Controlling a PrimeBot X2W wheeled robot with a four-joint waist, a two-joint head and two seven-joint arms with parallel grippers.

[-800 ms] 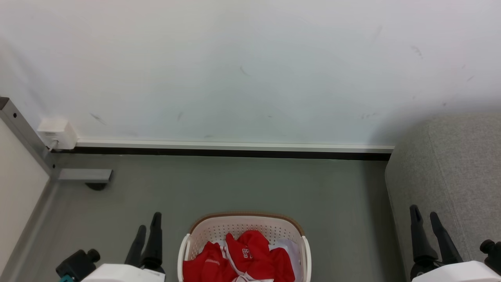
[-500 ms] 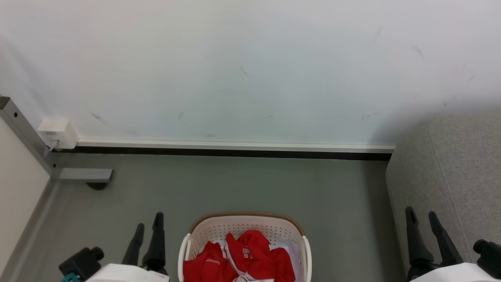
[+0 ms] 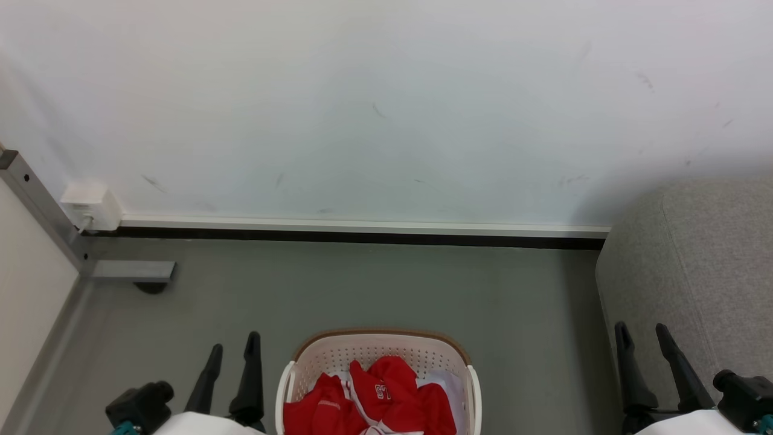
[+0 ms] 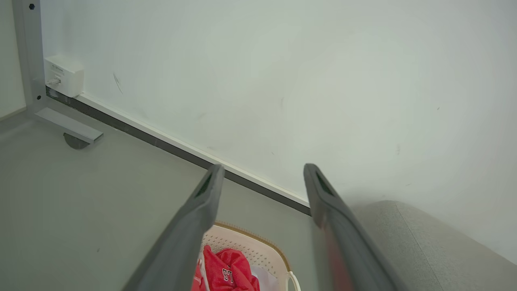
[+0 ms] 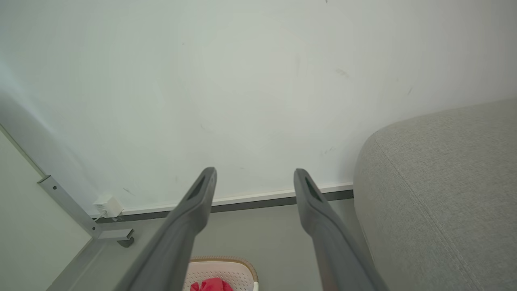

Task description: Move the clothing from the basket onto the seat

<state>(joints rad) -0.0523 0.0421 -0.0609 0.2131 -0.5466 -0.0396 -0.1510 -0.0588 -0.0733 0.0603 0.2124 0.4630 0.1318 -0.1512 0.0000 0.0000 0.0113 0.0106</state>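
Clothing (image 3: 374, 402) heaped in basket, both hands parted

The red heap, one piece showing a white printed number, lies inside the basket (image 3: 380, 347), with a white sheet (image 3: 450, 383) beside it against the basket's right wall. The basket stands on the grey floor (image 3: 362, 290) at the bottom middle of the head view. The seat (image 3: 712, 272) rises on the robot's right, apart from the basket, with a strip of bare floor between them. Behind both runs a pale wall (image 3: 386, 109) with a white skirting (image 3: 362, 226) over a dark strip. At the far left a grey metal post (image 3: 36, 205) slants down to a flat metal foot (image 3: 133, 270), and a small white box (image 3: 89, 202) sits on the wall just beside the post.

The left hand (image 3: 235, 341) sits low, just left of the basket, its fingers pointing up the head view and spread apart with nothing between them. The right hand (image 3: 641, 327) sits low in front of the seat's near edge, its fingers likewise apart and empty. In each wrist view the two dark fingers splay wide against the wall.
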